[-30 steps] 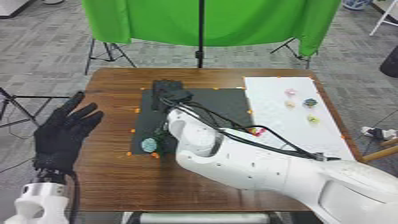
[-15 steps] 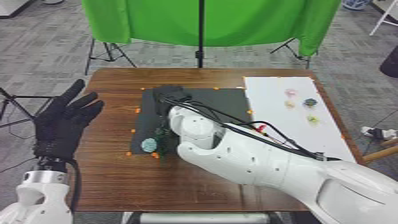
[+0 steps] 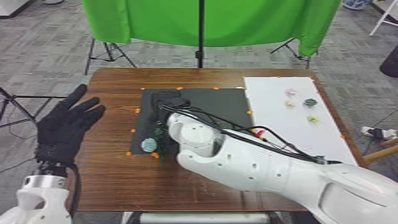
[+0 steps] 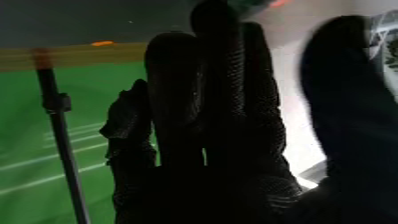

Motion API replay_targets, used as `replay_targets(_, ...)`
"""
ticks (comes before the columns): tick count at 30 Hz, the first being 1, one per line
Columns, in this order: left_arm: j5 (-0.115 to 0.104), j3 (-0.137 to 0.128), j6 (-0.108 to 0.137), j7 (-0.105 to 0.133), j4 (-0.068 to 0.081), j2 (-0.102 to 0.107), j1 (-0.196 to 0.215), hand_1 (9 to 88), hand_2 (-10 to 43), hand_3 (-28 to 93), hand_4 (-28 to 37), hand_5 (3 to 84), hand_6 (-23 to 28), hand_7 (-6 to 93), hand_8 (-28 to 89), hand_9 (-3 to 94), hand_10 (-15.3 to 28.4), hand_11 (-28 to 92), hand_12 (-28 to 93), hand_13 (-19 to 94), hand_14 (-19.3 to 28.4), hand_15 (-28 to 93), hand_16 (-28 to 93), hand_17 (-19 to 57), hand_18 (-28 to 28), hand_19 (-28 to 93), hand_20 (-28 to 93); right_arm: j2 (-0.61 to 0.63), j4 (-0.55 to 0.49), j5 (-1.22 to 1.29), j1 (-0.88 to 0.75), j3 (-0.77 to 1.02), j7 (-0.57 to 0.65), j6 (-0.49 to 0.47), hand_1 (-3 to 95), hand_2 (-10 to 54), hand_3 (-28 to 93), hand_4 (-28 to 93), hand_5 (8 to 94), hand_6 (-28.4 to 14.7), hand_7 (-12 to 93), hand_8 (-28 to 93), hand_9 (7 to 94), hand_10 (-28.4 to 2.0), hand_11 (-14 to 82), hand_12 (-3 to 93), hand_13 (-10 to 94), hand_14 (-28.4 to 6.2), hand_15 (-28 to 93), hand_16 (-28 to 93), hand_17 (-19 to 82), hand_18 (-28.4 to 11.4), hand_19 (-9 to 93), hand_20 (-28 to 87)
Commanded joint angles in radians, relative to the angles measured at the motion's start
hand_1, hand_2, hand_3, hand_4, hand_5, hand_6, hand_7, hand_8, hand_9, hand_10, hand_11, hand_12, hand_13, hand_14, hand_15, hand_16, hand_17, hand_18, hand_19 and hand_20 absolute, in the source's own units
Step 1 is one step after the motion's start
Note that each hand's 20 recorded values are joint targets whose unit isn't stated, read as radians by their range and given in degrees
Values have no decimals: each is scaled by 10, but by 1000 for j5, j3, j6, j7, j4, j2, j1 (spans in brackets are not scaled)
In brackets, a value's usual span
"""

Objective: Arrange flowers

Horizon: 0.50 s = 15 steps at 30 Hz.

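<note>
Right hand: we record the right hand (image 3: 167,101) over the far-left part of the black mat (image 3: 213,102). Over the last second it has shifted a little from the far edge of the bench (image 3: 111,187) toward the near edge.
Right hand state: fingers straight, thumb held well apart; we see nothing gripped.
Right arm: the right arm (image 3: 253,167) spans from the near-right corner of the bench to the mat and has shifted slightly with the hand.
Pale blue bloom: unmoved, at the near-left corner of the mat, toward the bench's left edge.
Dark foliage: the dark foliage (image 3: 163,134) lies just beside the pale blue bloom (image 3: 148,145), partly behind the arm.
Red and yellow bloom: the red and yellow bloom (image 3: 259,132) is near the arm's cables, partly covered.
White sheet: the white sheet (image 3: 284,135) runs along the bench's right edge, with four small blooms (image 3: 310,102) on its farther half.
Left hand: the left hand (image 3: 64,122) is raised at the bench's left edge, fingers spread, essentially unchanged.
Meaning for task: we judge this a repositioning step — no stem is secured.
Next move: we would settle the hand beside the chosen stem, then close thumb and fingers.
Caution: a low sweep could drag the foliage — lift clear first.
</note>
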Motion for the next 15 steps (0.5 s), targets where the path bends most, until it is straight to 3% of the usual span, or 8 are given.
replay_targets(1, 20, -40, 3, -52, -29, -78, 108, 209, 50, 786, -283, 362, 78, 111, -95, 349, 203, 227, 113, 241, 284, 504, -82, -92, 262, 534, 156, 75, -100, -71, -31, 29, -52, 15, 320, -95, 623, -283, 658, 18, 130, -123, 788, -109, 311, 182, 666, -100, 763, 199, 258, -223, 890, 513)
replay_targets(7, 7, -38, 13, -21, -38, -81, 164, 209, 49, 786, -283, 361, 78, 111, -95, 349, 203, 227, 113, 241, 284, 503, -83, -92, 262, 534, 155, 172, -223, -26, -38, 73, -35, 85, 284, -95, 648, -283, 644, 11, 124, -119, 772, -114, 374, 188, 661, -108, 789, 199, 261, -231, 896, 523)
replay_targets(10, 15, -38, 6, -28, -40, -108, 174, 208, 49, 786, -283, 361, 77, 112, -95, 349, 203, 227, 113, 241, 284, 503, -83, -92, 262, 535, 155, 226, -296, -17, -90, 139, -21, 113, 281, -95, 652, -283, 641, 8, 122, -118, 772, -118, 398, 190, 662, -108, 797, 200, 261, -231, 896, 526)
replay_targets(12, 17, -32, 4, -27, -40, -115, 175, 208, 49, 786, -283, 361, 77, 112, -96, 349, 202, 227, 113, 241, 284, 503, -83, -92, 262, 535, 155, 287, -352, -4, -127, 170, 5, 175, 282, -95, 653, -283, 640, 7, 121, -118, 772, -119, 402, 188, 662, -108, 798, 200, 261, -231, 896, 526)
replay_targets(15, 4, -28, 15, -5, -40, -102, 187, 207, 50, 785, -283, 361, 77, 112, -96, 349, 202, 227, 113, 240, 284, 503, -83, -92, 261, 535, 155, 364, -425, 0, -222, 270, 43, 227, 284, -95, 658, -283, 641, 6, 120, -117, 771, -120, 404, 186, 661, -109, 798, 200, 262, -231, 896, 526)
